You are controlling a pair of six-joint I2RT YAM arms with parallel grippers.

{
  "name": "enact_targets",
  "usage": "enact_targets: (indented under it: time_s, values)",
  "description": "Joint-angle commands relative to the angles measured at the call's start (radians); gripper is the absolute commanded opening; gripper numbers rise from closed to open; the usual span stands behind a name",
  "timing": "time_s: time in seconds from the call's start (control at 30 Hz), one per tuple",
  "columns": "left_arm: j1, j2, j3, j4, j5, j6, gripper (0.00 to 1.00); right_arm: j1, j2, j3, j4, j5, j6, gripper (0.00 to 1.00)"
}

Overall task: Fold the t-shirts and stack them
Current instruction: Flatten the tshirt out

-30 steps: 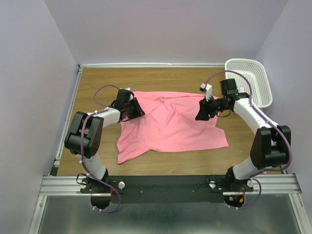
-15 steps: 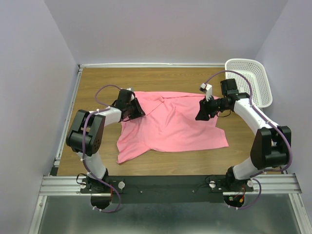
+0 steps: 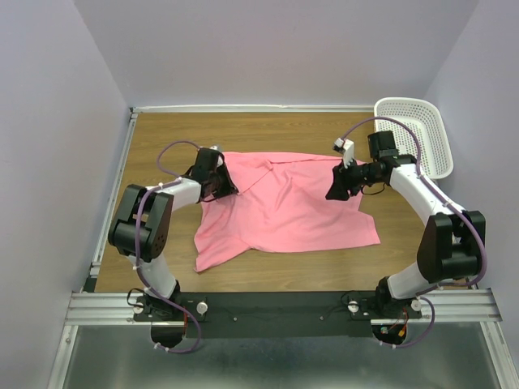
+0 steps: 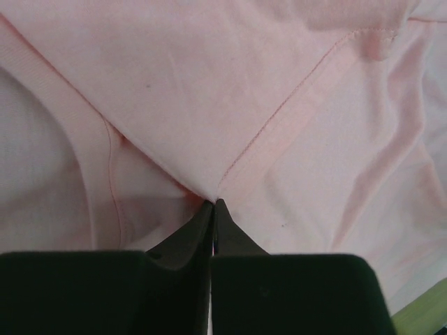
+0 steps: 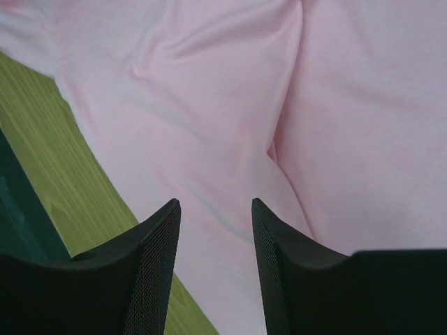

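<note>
One salmon-pink t-shirt [image 3: 284, 207] lies spread and rumpled on the wooden table. My left gripper [image 3: 229, 185] rests at the shirt's upper left edge. In the left wrist view its jaws [image 4: 213, 202] are shut, pinching a fold of the pink cloth [image 4: 209, 105] near a stitched seam. My right gripper [image 3: 332, 192] hovers over the shirt's right edge. In the right wrist view it [image 5: 215, 204] stands open, with cloth [image 5: 209, 105] below and nothing between the fingers.
A white perforated basket [image 3: 418, 134] stands at the back right corner. Bare wood [image 3: 243, 134] shows behind the shirt and wood [image 5: 56, 139] beside its right edge. Walls enclose the table on three sides.
The left gripper's jaws have closed on the cloth at the shirt's upper left. The right arm has not moved.
</note>
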Motion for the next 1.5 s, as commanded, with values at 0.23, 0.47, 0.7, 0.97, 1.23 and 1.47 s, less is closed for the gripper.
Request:
enact_targets:
  time_s: [0.23, 0.47, 0.7, 0.97, 1.23, 1.47]
  values:
    - [0.038, -0.092, 0.02, 0.001, 0.131, 0.009, 0.03, -0.018, -0.015, -0.006, 0.033, 0.088, -0.006, 0.53]
    - [0.113, -0.107, 0.004, 0.028, 0.217, 0.026, 0.0, -0.026, 0.101, 0.101, 0.108, 0.397, 0.011, 0.53]
    - [0.284, -0.14, -0.038, 0.079, 0.283, 0.023, 0.0, -0.026, 0.313, 0.31, 0.106, 0.527, -0.021, 0.53]
    - [0.386, -0.083, 0.053, 0.073, 0.338, 0.007, 0.0, -0.026, 0.471, 0.453, 0.099, 0.582, -0.008, 0.53]
    - [0.467, -0.071, 0.065, 0.07, 0.377, 0.033, 0.0, -0.038, 0.565, 0.514, 0.088, 0.682, -0.076, 0.5]
    - [0.487, -0.069, 0.066, 0.065, 0.387, 0.05, 0.0, -0.052, 0.644, 0.592, 0.074, 0.704, -0.085, 0.48]
